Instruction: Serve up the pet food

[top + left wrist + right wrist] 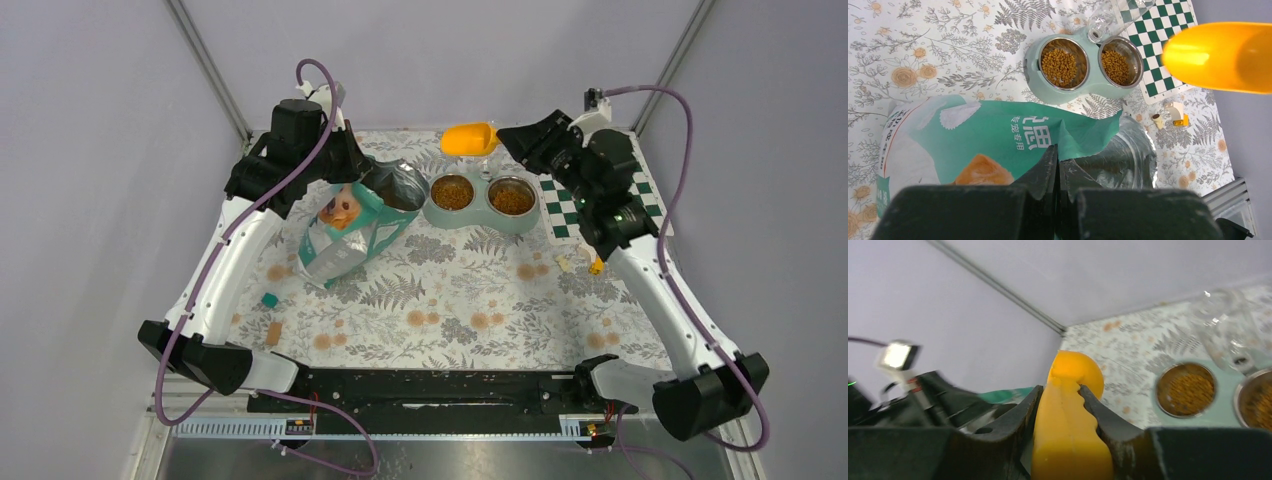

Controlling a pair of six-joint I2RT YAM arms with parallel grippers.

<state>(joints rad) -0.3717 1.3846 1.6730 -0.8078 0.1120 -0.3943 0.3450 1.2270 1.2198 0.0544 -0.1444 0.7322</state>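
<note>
With right hand point(1060, 390) clamps orange scoop point(1073, 440) at far desk point(450, 300) edge; with left hand point(1058, 162) pinches bag point(998, 135) rim beside bowls point(1048, 95) of pet food point(1059, 60).

One overview; two wrist close-ups
Top external looks down from above the near edge over the whole table point(450, 300); left wrist looks steeply down past the left gripper point(1058, 159) at food bag point(998, 132) and twin-bowl feeder point(1073, 96); right wrist, very close, sights along the orange scoop point(1068, 440) in the right gripper point(1060, 388); all three share feeder and scoop.
</note>
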